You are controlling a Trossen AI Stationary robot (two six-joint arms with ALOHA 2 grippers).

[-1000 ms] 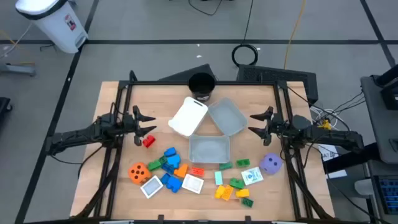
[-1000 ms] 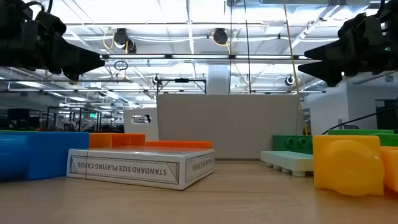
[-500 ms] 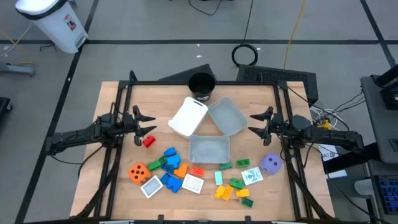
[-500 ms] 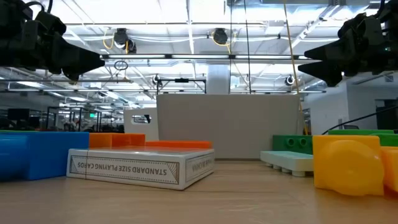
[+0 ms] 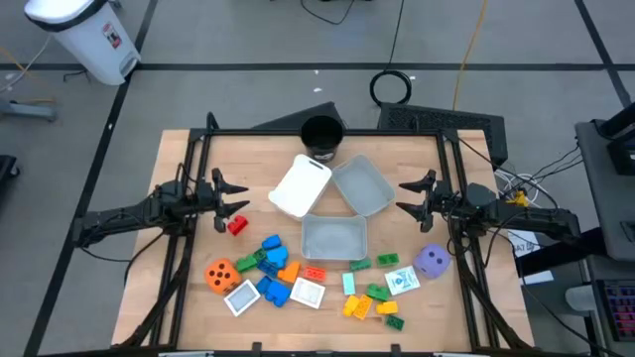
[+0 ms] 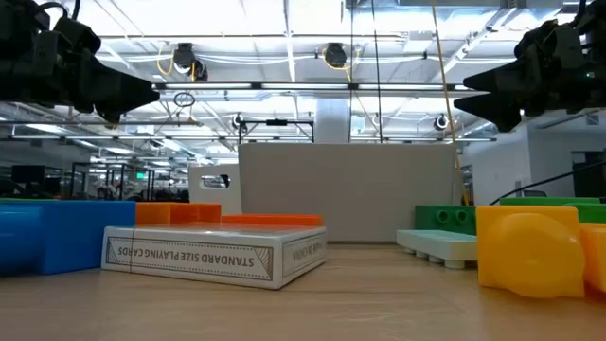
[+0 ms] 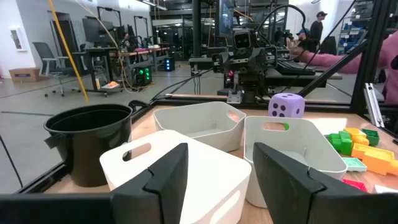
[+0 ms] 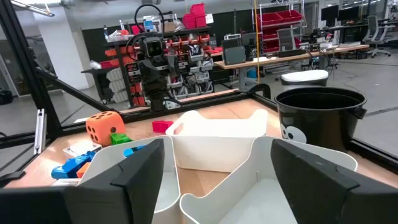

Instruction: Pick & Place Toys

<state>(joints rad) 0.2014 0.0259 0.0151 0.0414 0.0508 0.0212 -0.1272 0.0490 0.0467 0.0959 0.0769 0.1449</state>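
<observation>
Small plastic blocks lie on the table's near half: a red block (image 5: 236, 226) near my left gripper, blue, green and orange blocks (image 5: 270, 260), yellow and green ones (image 5: 369, 300). An orange die (image 5: 220, 274) rests on the near left, a purple die (image 5: 432, 261) on the near right. White card boxes (image 5: 308, 294) lie flat among them. My left gripper (image 5: 234, 195) is open and empty above the table's left side. My right gripper (image 5: 409, 197) is open and empty above the right side.
A white tray (image 5: 301, 185) and two translucent grey trays (image 5: 361, 185) (image 5: 333, 239) stand mid-table. A black round cup (image 5: 321, 137) stands at the far edge. A black frame (image 5: 194, 159) rims the table. A card box (image 6: 213, 253) lies close to the low camera.
</observation>
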